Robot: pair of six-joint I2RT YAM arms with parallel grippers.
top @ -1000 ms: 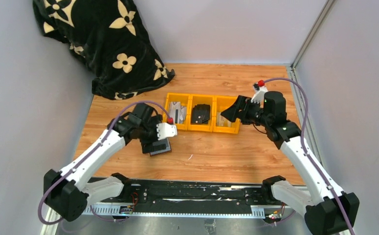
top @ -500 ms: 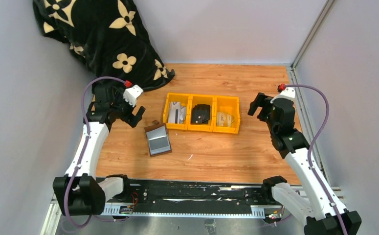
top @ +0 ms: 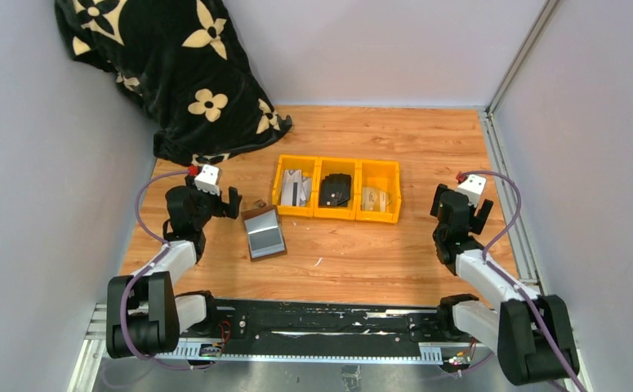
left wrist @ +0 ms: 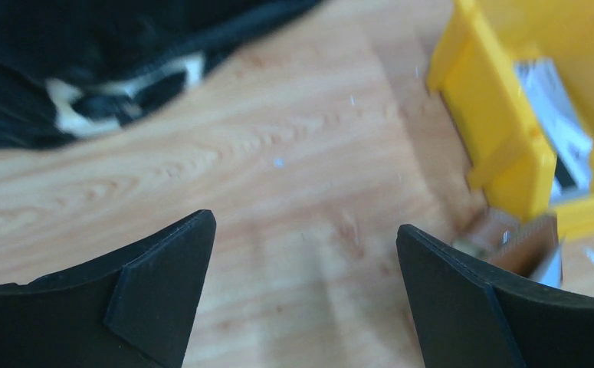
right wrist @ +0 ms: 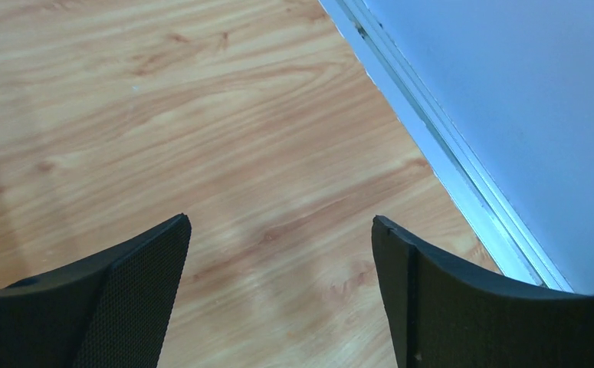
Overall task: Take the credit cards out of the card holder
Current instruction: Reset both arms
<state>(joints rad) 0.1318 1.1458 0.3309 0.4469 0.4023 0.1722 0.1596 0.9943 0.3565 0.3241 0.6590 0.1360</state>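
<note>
The card holder (top: 264, 232) lies open on the wooden table, brown with its grey inner face up, just in front of the left yellow bin; its brown edge (left wrist: 520, 241) shows at the right of the left wrist view. No credit cards show in it. Flat card-like things lie in the bins, a grey-white one (top: 296, 189), a black one (top: 336, 189) and a beige one (top: 372, 198). My left gripper (top: 215, 198) (left wrist: 303, 224) is open over bare wood, left of the holder. My right gripper (top: 462, 204) (right wrist: 280, 222) is open and empty near the right wall.
A row of yellow bins (top: 337, 211) (left wrist: 500, 146) stands mid-table. A black blanket with cream flowers (top: 174, 73) (left wrist: 63, 69) is heaped at the back left. A metal rail (right wrist: 447, 161) runs along the right wall. Both arms are folded low near their bases.
Both arms have drawn back toward their bases. The left gripper left the card holder lying open on the table; the right gripper moved away from the right bin.
</note>
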